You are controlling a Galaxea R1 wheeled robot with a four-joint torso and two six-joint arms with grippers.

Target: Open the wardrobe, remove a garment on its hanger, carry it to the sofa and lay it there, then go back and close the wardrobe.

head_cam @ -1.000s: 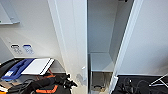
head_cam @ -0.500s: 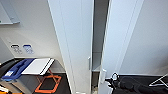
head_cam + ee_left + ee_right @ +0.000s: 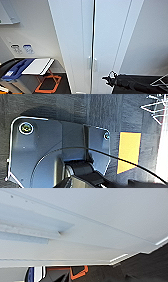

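White smooth wardrobe [image 3: 105, 37] doors shut; black right claw [image 3: 106, 79] near.

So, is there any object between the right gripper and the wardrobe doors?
Nothing visible. In the head view the right gripper sits just beside the wardrobe, low on its right door, below the handles. The doors look nearly closed, with a thin dark gap between them.
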